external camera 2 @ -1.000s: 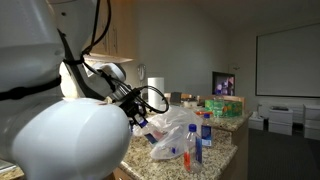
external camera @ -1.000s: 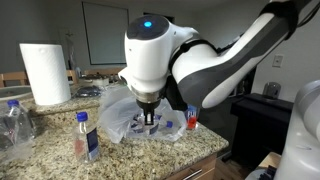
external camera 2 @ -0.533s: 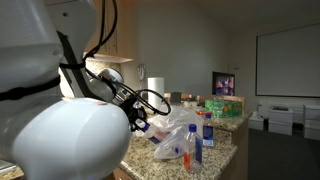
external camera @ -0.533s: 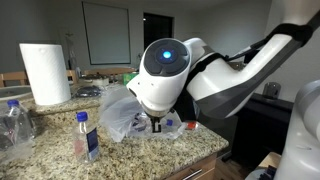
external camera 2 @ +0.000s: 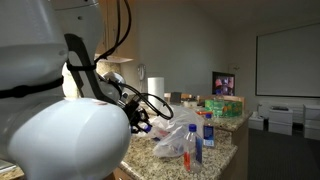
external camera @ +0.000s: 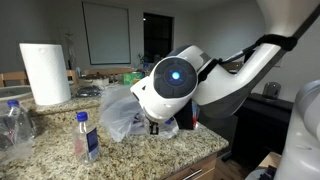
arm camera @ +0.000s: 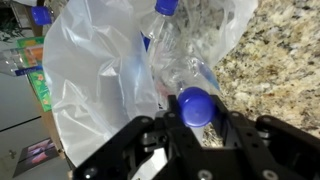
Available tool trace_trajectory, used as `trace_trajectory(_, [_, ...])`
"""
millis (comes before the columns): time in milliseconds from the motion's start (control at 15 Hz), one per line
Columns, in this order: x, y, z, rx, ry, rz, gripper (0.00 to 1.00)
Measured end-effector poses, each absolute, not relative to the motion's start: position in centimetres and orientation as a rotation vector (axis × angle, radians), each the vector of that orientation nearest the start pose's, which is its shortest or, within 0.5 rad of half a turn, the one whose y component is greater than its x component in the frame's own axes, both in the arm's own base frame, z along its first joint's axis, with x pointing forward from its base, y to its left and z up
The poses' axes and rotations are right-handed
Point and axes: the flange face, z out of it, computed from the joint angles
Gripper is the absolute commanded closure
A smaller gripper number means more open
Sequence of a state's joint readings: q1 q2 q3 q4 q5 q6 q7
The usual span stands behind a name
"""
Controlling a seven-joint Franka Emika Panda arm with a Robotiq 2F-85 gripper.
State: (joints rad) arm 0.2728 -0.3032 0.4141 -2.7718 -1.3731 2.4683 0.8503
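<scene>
Here, in the wrist view, the fingers (arm camera: 148, 135) stood on either side of the blue cap (arm camera: 196, 105) of a clear plastic bottle (arm camera: 185, 62). The cap sat between them, close to both inner faces. It could not be told whether the fingers were pinching the cap or merely standing beside it.

The bottle lay with its body running away from the cap toward 12 o'clock. It rested against a translucent plastic bag (arm camera: 95, 90), which spread from 9 o'clock to 12 o'clock. Bare granite bench (arm camera: 275, 60) showed at 2 o'clock. A second blue-capped bottle (arm camera: 165, 8) lay at 12 o'clock, at the top edge.

In an exterior view the wrist hung low over the bag (external camera: 118, 112) at the bench edge. A small upright bottle (external camera: 86, 137) stood at 9 o'clock from the bag.

For a sound grip:

- Centre the cap between the fingers.
- Seat the pads on the cap's ribbed side, not on the thin neck.
- Keep bag film out of the pinch, since it would likely slip.
- Close slowly, because the light bottle could roll.
</scene>
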Motion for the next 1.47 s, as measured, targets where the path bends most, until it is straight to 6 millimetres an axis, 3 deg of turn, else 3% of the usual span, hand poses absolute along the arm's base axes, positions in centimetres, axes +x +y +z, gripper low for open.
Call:
trace_trajectory(267, [31.1, 22.2, 29.1, 2.080, 1.064, 0.744, 0.89])
trace_trajectory(600, [34.0, 21.7, 30.4, 2.143, 1.002, 0.769, 0.89])
trace_trajectory(1000, [35.2, 22.4, 32.0, 2.163, 1.008, 0.832, 0.89])
trace_trajectory(1467, [34.8, 22.4, 28.6, 2.125, 1.067, 0.861, 0.89])
